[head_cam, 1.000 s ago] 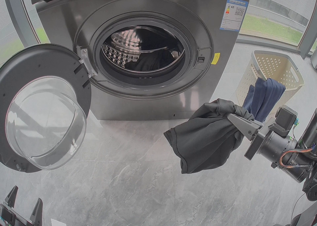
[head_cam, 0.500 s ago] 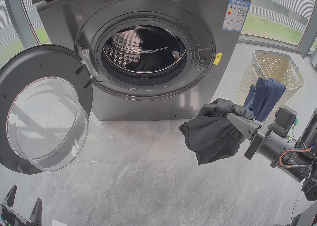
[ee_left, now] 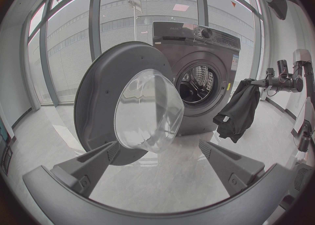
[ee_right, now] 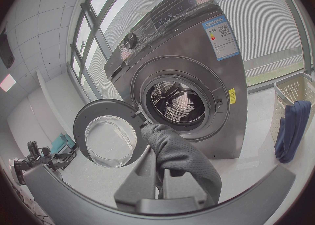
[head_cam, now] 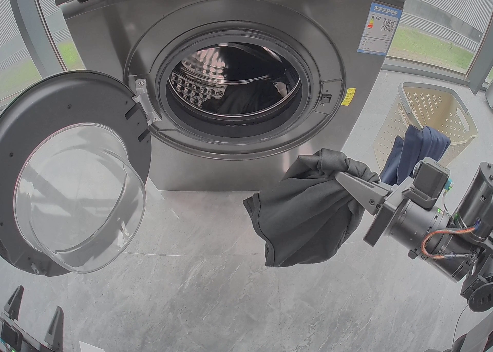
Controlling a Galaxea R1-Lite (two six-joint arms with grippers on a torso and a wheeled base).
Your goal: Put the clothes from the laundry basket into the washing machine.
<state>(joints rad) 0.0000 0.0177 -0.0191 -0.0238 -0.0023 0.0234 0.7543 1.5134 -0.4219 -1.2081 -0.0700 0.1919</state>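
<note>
My right gripper (head_cam: 343, 179) is shut on a bunched dark grey garment (head_cam: 303, 214) that hangs above the floor, in front of and below the washing machine's (head_cam: 354, 50) open drum (head_cam: 233, 86). The right wrist view has the cloth (ee_right: 183, 156) pinched between the fingers (ee_right: 147, 169). Dark clothing lies inside the drum. A beige laundry basket (head_cam: 441, 92) stands to the machine's right with a navy garment (head_cam: 422, 146) draped over its rim. My left gripper (head_cam: 35, 312) sits low at the near left, open and holding nothing.
The round machine door (head_cam: 72, 173) with its glass bowl is swung wide open to the left, near my left gripper (ee_left: 157, 144). Grey tiled floor lies between the door and the hanging garment. Windows stand behind the machine and basket.
The head view has shifted slightly. My right gripper has carried the grey garment a little left, toward the machine opening, and the hanging cloth has swung. The left gripper has stayed put.
</note>
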